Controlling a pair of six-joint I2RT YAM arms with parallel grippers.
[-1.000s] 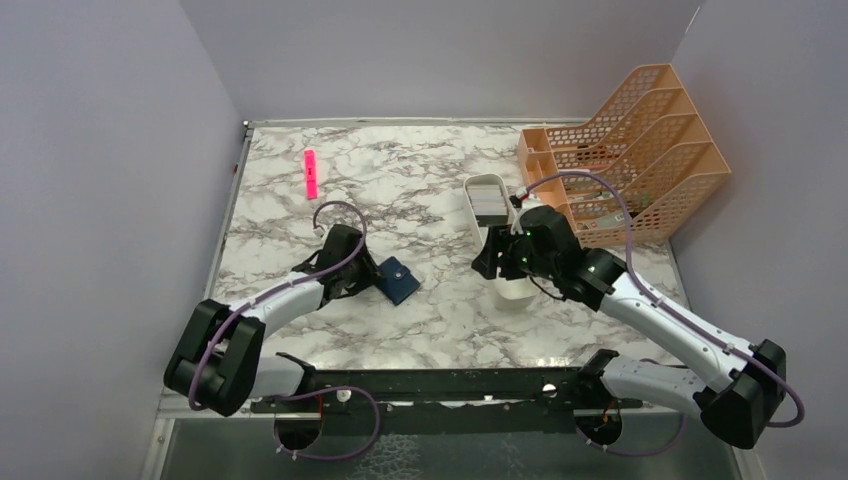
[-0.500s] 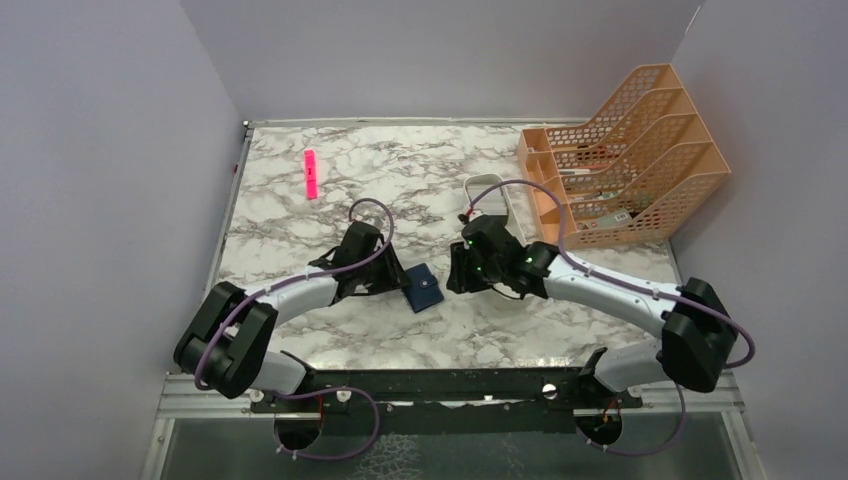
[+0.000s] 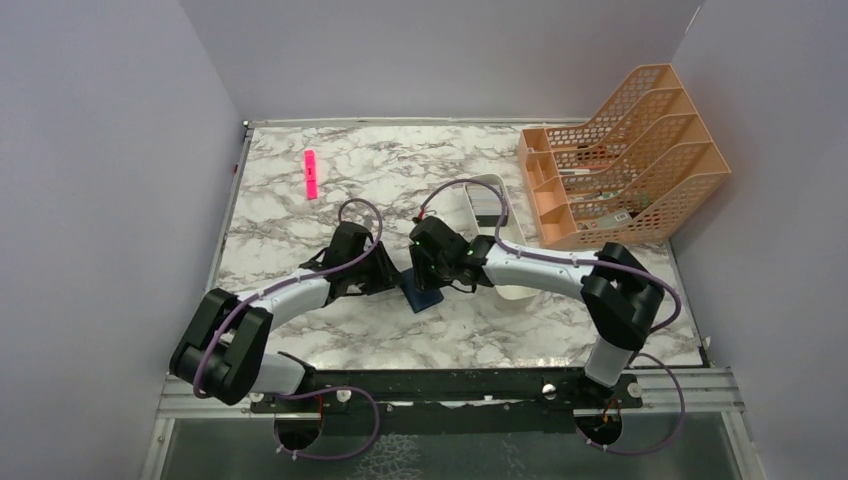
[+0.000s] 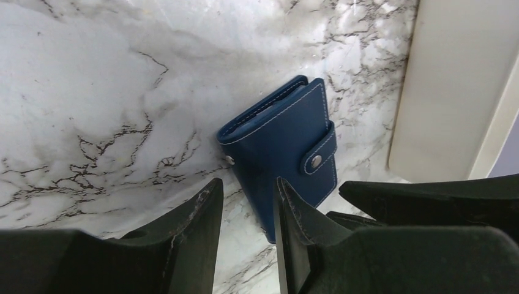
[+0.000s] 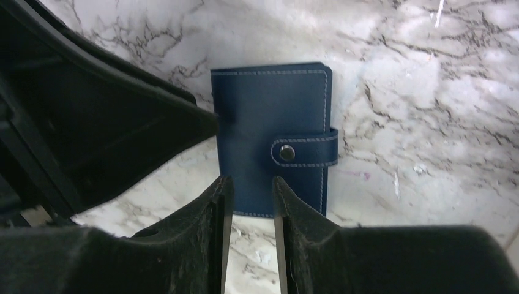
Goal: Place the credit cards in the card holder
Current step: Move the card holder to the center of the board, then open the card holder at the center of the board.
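Navy leather-like material, white-stitched, makes up the card holder (image 5: 269, 122), which lies flat and shut on the marble worktop (image 5: 428, 61) between the two arms, just beside a white tray (image 4: 453, 92). Its strap (image 5: 303, 153) is fastened by the snap. The left gripper (image 4: 245, 187) and the right gripper (image 5: 252, 184) both hover at its edges, jaws parted to a narrow gap with nothing clamped. No credit card can be identified with certainty. Assessment: the holder is light, thin and fairly stiff, and likely to skid on the polished stone. It offers little edge to get under. Recommended holds are one set of jaws pinning the spine side and the other lifting the strap's free end.
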